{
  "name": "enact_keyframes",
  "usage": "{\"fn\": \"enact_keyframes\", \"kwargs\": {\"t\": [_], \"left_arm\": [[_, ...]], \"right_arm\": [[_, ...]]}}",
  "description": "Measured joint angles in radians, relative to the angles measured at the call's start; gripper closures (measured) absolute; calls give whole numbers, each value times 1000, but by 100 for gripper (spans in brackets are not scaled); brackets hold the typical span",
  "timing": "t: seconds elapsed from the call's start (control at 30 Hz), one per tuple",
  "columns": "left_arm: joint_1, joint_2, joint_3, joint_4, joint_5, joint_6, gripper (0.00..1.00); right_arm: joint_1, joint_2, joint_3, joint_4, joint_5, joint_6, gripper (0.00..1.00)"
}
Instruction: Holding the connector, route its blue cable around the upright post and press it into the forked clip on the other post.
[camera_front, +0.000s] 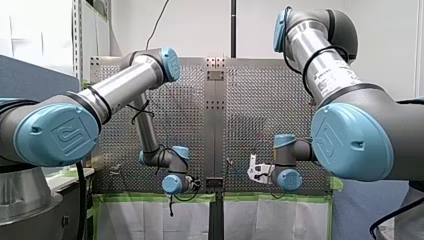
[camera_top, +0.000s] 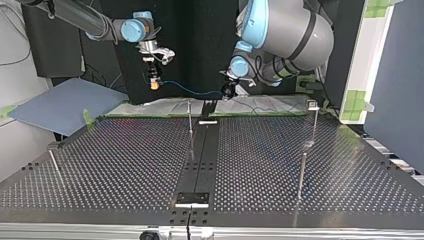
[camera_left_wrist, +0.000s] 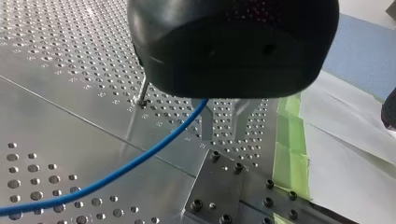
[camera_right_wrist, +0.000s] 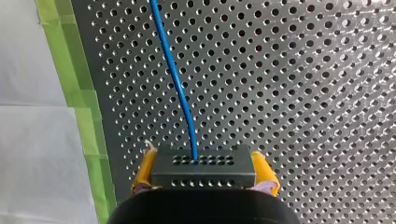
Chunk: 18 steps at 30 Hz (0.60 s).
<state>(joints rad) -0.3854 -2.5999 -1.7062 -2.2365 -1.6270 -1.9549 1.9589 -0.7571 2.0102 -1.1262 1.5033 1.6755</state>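
My right gripper (camera_right_wrist: 204, 158) is shut on the dark perforated connector (camera_right_wrist: 204, 171), one yellow pad (camera_right_wrist: 262, 170) on each side. The blue cable (camera_right_wrist: 177, 79) leaves the connector's face and runs off over the perforated table. In the top view it hangs as a blue cable (camera_top: 192, 90) from my right gripper (camera_top: 155, 81) across to my left gripper (camera_top: 228, 93). In the left wrist view the blue cable (camera_left_wrist: 140, 161) rises to the base of one metal finger (camera_left_wrist: 206, 122). My left gripper (camera_left_wrist: 223, 136) is open, with a narrow gap between its fingers.
A thin upright post (camera_top: 190, 122) stands at the table's far middle. A post with a forked clip (camera_top: 313, 105) is at the top view's right, with another post (camera_top: 302, 175) nearer. Green tape (camera_left_wrist: 289, 154) and white sheeting edge the table.
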Motion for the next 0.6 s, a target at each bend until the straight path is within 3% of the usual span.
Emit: {"fn": "enact_keyframes", "kwargs": {"t": [0.23,0.6], "left_arm": [[3,20,-11,-2,1,32,77],[-7,119,-73,-4,-18,61,72]], "right_arm": [[-10,0,-2,0,4,0,100],[-23,0,-20,24,8,1,100]]}}
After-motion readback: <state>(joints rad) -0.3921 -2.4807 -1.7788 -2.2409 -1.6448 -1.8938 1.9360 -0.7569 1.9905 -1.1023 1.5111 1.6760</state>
